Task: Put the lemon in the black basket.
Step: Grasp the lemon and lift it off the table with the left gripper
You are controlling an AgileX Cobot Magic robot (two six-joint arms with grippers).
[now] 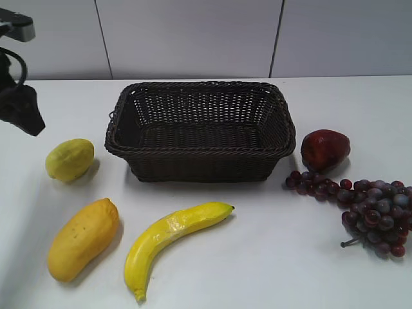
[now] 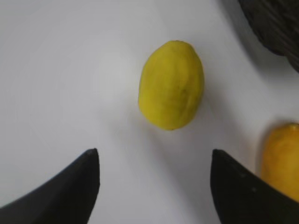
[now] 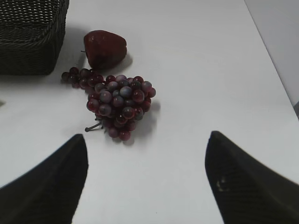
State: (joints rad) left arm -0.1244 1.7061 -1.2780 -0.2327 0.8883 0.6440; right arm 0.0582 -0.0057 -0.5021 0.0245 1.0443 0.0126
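Observation:
The lemon (image 1: 69,159), pale greenish-yellow and oval, lies on the white table left of the black basket (image 1: 201,149). In the left wrist view the lemon (image 2: 172,84) lies ahead of my open, empty left gripper (image 2: 154,156), apart from both fingers. The left gripper (image 1: 24,116) hangs at the far left edge of the exterior view, above and behind the lemon. The woven basket is empty; its corner shows in the left wrist view (image 2: 273,25) and in the right wrist view (image 3: 30,32). My right gripper (image 3: 145,140) is open and empty over bare table; it is out of the exterior view.
A mango (image 1: 82,238) and a banana (image 1: 170,237) lie in front of the lemon and basket; the mango's edge shows in the left wrist view (image 2: 281,154). A red apple (image 1: 325,149) and dark grapes (image 1: 367,209) lie right of the basket, also in the right wrist view (image 3: 119,100).

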